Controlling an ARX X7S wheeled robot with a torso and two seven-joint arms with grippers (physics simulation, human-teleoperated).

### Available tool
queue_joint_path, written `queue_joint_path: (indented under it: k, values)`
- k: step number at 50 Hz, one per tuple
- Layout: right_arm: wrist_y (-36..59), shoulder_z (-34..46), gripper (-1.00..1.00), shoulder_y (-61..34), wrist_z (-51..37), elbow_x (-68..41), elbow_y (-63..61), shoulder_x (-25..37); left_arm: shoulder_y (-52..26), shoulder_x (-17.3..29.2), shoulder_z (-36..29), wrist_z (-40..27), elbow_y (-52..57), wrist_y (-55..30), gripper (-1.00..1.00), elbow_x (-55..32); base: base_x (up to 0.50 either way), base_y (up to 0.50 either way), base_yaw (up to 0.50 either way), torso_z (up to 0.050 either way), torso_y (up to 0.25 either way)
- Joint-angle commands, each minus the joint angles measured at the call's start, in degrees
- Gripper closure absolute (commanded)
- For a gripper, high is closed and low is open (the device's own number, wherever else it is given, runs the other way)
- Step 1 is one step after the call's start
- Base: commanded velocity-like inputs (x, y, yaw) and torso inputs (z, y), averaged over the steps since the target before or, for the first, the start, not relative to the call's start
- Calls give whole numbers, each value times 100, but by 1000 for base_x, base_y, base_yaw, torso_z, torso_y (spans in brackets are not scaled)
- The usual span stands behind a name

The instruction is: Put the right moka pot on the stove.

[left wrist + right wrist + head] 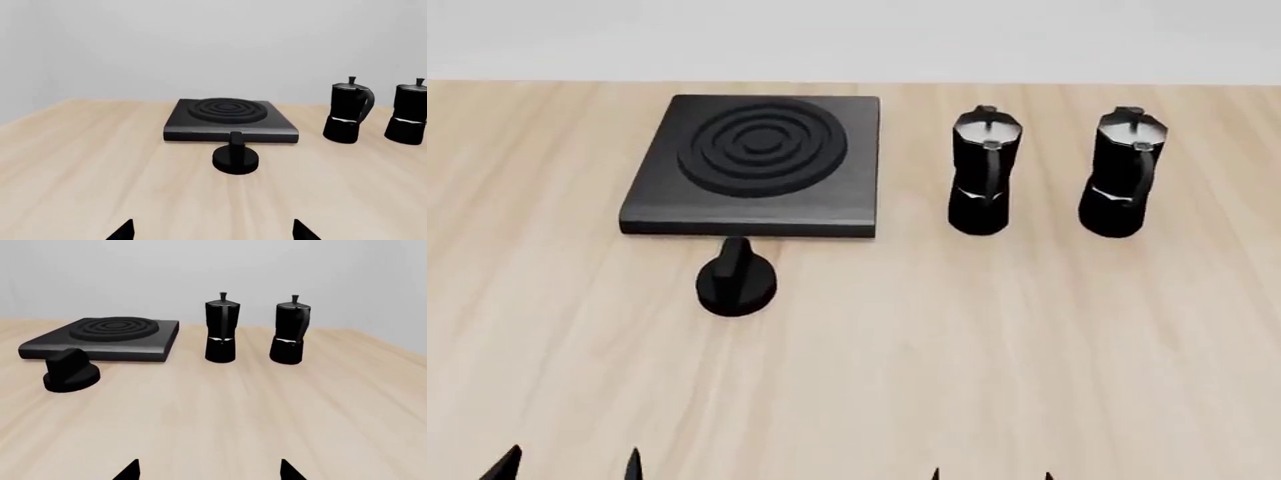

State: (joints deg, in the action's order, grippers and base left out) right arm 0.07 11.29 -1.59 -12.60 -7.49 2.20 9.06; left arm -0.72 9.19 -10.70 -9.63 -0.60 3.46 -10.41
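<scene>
The right moka pot [1121, 172], a glossy black faceted metal pot with a pinched waist, a hinged lid topped by a small knob and a curved handle, stands upright on the pale wooden table [988, 340]. It is well ahead of the right gripper [992, 474] and a little to its outer side. No finger touches it.

Judging by its look, it is rigid and probably fairly heavy for its size, with a slick polished skin that could slide between flat pads. It is tall on a narrow foot, so a push near the lid would likely tip it. The narrow waist, or the body just below it, seems the safest hold, since the flaring facets above would resist slipping; the handle, on the pot's outer side, looks thin and would let the pot swing.

Beside it, toward the inner side, stands the second identical black moka pot [982, 172], apart from it but near enough to crowd the jaws.

Further across sits the stove [758, 165], a flat square black slab with raised concentric burner rings, roughly ahead of the left gripper [571, 466]. A small round black knob [735, 278] rests on the table just before its near edge.

Both grippers show only fingertips; the jaws of each are spread and hold nothing.
</scene>
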Motion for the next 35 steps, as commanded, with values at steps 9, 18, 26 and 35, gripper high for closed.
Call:
queue_joint_path:
  k: [9,18,26,35]
  values:
    - [-69,37,-100,-25,-49,-108,80,32,-16,55,-65,-76,-20,13,-100,-41,290,105,0,0,0]
    - [-109,61,-100,-21,-61,-149,104,56,-17,83,-99,-114,12,-16,-100,-60,288,28,0,0,0]
    - [-52,95,-100,-9,-101,-153,17,92,-20,103,-124,-133,-1,3,-100,-80,288,0,0,0,0]
    - [-105,129,-100,-29,-127,-156,89,103,-35,115,-159,-145,-70,67,-100,-90,287,0,0,0,0]
